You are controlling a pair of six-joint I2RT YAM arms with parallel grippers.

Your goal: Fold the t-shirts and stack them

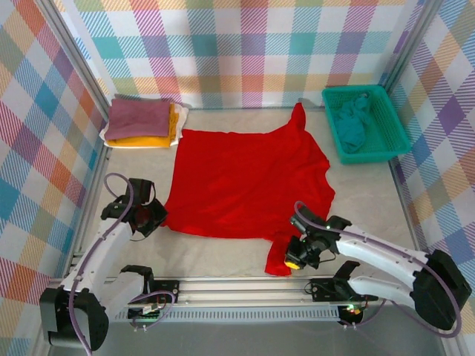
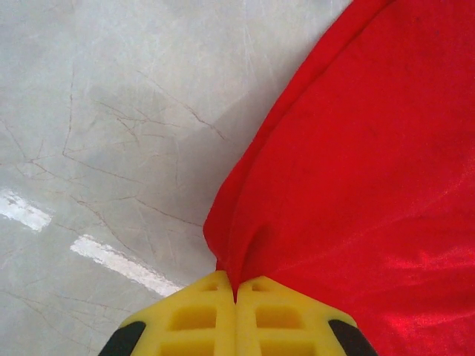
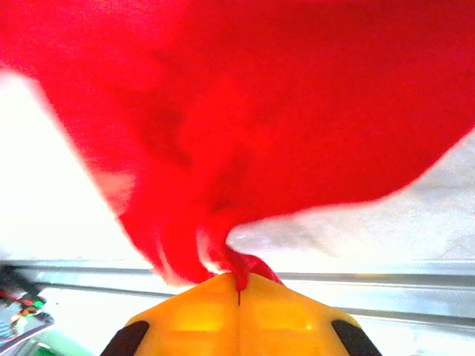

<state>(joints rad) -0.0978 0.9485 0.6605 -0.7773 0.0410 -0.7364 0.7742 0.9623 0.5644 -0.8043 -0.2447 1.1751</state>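
A bright red t-shirt lies spread over the middle of the table, one sleeve pointing to the back. My left gripper is shut on its near left corner; the left wrist view has the red cloth pinched between the yellow fingers. Over by the front rail my right gripper is shut on the near right sleeve, and in the right wrist view the red cloth bunches into the closed yellow fingers. A folded stack of t-shirts, mauve over mustard over white, sits at the back left.
A teal mesh basket at the back right holds a crumpled teal shirt. A metal rail runs along the near edge. Plaid walls close in the left, back and right sides.
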